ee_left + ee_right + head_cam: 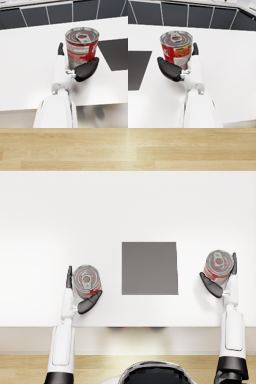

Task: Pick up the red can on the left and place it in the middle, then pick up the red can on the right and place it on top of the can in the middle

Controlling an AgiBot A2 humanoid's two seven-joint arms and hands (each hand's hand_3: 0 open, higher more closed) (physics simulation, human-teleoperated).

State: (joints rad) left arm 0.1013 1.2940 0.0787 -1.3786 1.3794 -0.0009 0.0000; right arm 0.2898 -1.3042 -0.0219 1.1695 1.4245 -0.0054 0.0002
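White desk [45, 228] carrying a dark grey square mat [149, 268] at its middle, probably the stacking spot. Left red can [87, 280] upright beside the mat, cupped between the left hand [80, 295]'s thumb and fingers [60, 48], seemingly grasped for lifting. Right red can [218, 263] likewise cradled by the right hand [220, 280], waiting its turn.

Two smooth white arms are seen, each built of rounded shell segments with a narrower wrist section. Each is ended by a dark, glossy hand: the left hand [80, 295] and the right hand [222, 278]. Small grey metal fittings are shown at each wrist joint.
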